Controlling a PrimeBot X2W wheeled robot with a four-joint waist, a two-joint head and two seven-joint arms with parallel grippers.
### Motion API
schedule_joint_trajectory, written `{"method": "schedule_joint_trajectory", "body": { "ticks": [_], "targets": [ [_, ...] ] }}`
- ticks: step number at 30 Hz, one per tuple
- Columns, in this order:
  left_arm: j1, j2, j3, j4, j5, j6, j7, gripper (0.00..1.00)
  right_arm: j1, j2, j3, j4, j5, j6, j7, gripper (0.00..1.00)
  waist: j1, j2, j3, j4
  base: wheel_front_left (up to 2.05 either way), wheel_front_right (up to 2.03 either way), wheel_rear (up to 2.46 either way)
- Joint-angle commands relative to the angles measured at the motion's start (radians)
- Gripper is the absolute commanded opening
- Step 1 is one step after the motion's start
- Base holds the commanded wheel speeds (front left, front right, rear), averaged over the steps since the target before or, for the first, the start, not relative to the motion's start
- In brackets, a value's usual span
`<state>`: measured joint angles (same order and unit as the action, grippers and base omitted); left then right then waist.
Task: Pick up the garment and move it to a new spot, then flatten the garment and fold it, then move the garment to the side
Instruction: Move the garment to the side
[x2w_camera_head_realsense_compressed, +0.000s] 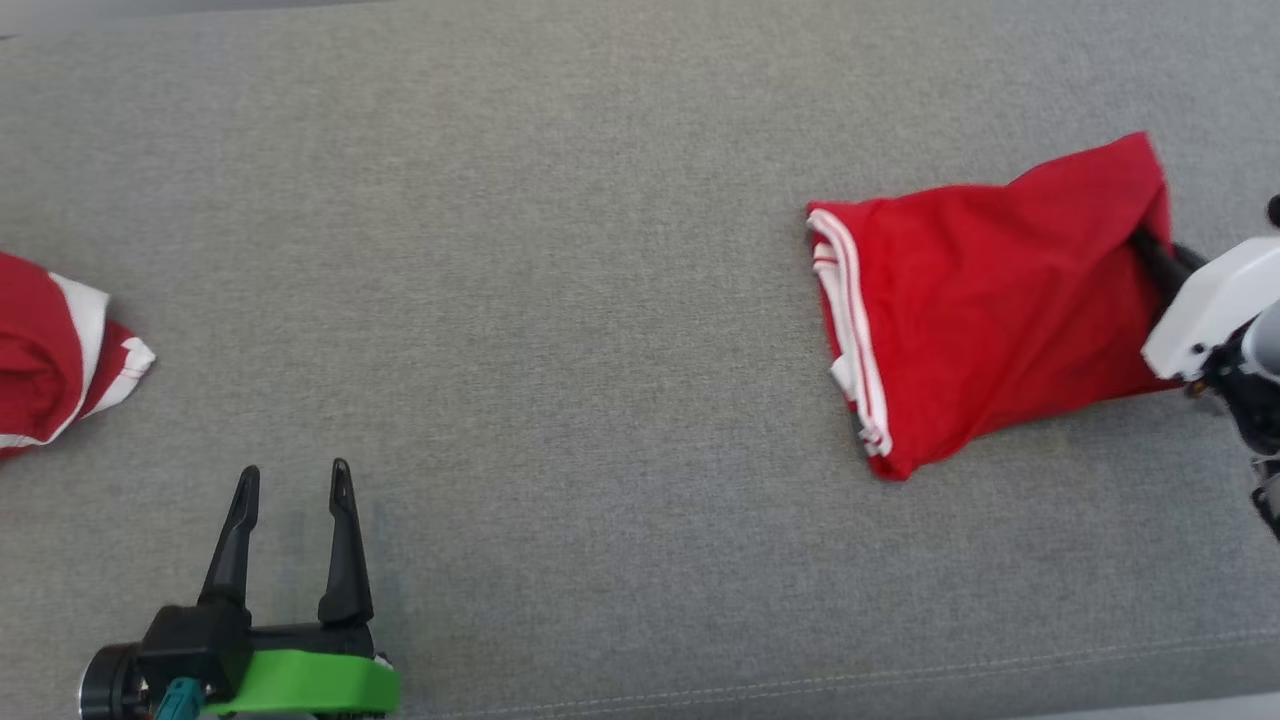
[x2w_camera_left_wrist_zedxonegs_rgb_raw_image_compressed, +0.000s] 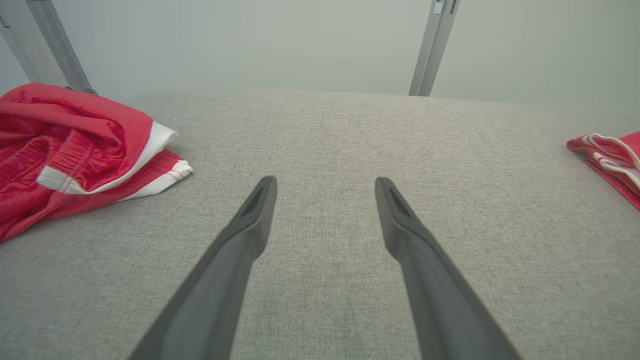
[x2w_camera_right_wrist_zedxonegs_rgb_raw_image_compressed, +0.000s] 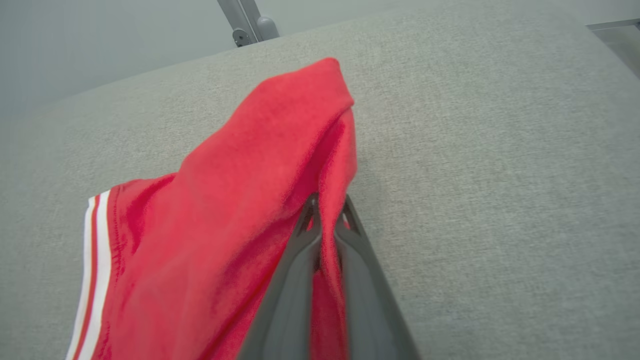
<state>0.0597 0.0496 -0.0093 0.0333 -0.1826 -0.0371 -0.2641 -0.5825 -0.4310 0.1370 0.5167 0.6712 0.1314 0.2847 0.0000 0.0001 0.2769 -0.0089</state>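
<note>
The garment (x2w_camera_head_realsense_compressed: 980, 300) is red with white stripes along one edge and lies folded at the right of the grey cloth surface. Its striped end faces left. My right gripper (x2w_camera_head_realsense_compressed: 1142, 240) comes in from the right edge and is shut on the garment's right-hand edge. In the right wrist view the two dark fingers pinch a ridge of the red garment (x2w_camera_right_wrist_zedxonegs_rgb_raw_image_compressed: 225, 225) at the gripper (x2w_camera_right_wrist_zedxonegs_rgb_raw_image_compressed: 329, 202), and the cloth rises in a peak beyond the tips. My left gripper (x2w_camera_head_realsense_compressed: 294, 470) stands open at the lower left over bare surface, holding nothing, as its wrist view (x2w_camera_left_wrist_zedxonegs_rgb_raw_image_compressed: 325, 181) also shows.
A second red and white garment (x2w_camera_head_realsense_compressed: 50, 350) lies crumpled at the left edge, seen as the crumpled garment (x2w_camera_left_wrist_zedxonegs_rgb_raw_image_compressed: 75, 145) to the left of my left fingers. The grey surface (x2w_camera_head_realsense_compressed: 550, 250) stretches between the two. Its front seam runs along the bottom. Metal posts (x2w_camera_left_wrist_zedxonegs_rgb_raw_image_compressed: 432, 45) stand behind the far edge.
</note>
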Motion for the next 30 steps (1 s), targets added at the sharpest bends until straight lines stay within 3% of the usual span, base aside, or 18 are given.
{"method": "schedule_joint_trajectory", "body": {
  "ticks": [1,6,9,16,17,18,25,26,30],
  "targets": [
    [-0.028,0.004,0.005,-0.002,0.022,-0.011,0.000,1.00,-0.027,-0.022,-0.025,0.011,-0.010,-0.001,-0.007,0.00,0.0000,-0.0001,0.121,-0.123,0.00,0.00,0.00],
    [-0.085,0.023,0.026,-0.004,0.071,-0.036,0.000,1.00,-0.112,-0.107,-0.119,0.075,-0.071,-0.001,-0.037,0.00,0.0000,-0.0001,0.189,-0.154,0.00,0.00,0.00],
    [-0.110,0.039,0.024,0.004,0.103,-0.047,0.000,1.00,-0.170,-0.170,-0.147,0.116,-0.172,-0.002,-0.083,0.00,0.0000,-0.0001,0.225,-0.142,0.00,0.00,0.00],
    [-0.148,0.052,0.028,-0.003,0.129,-0.052,0.000,1.00,-0.328,-0.206,-0.247,0.280,-0.363,-0.002,-0.124,0.03,0.0000,-0.0001,0.268,-0.069,0.00,0.00,0.00],
    [-0.147,0.057,0.029,-0.004,0.133,-0.054,0.000,1.00,-0.347,-0.208,-0.257,0.297,-0.390,-0.002,-0.131,0.93,0.0000,-0.0001,0.269,-0.061,0.00,0.00,0.00],
    [-0.147,0.059,0.035,-0.007,0.135,-0.053,0.000,1.00,-0.364,-0.209,-0.265,0.309,-0.422,-0.001,-0.137,1.00,0.0000,-0.0001,0.267,-0.053,0.00,0.00,0.00],
    [-0.131,0.049,0.079,-0.044,0.123,-0.033,0.000,1.00,-0.379,-0.177,-0.328,0.294,-0.555,-0.002,-0.318,1.00,0.0000,-0.0001,0.204,-0.035,0.00,0.00,0.00],
    [-0.107,0.042,0.088,-0.046,0.115,-0.030,0.000,1.00,-0.339,-0.141,-0.321,0.260,-0.554,-0.002,-0.389,1.00,0.0000,-0.0001,0.151,-0.040,0.00,0.00,0.00],
    [-0.063,0.026,0.087,-0.035,0.103,-0.030,0.000,1.00,-0.202,-0.090,-0.293,0.141,-0.540,-0.002,-0.478,1.00,0.0000,-0.0001,0.034,-0.050,0.00,0.00,0.00]
  ]
}}
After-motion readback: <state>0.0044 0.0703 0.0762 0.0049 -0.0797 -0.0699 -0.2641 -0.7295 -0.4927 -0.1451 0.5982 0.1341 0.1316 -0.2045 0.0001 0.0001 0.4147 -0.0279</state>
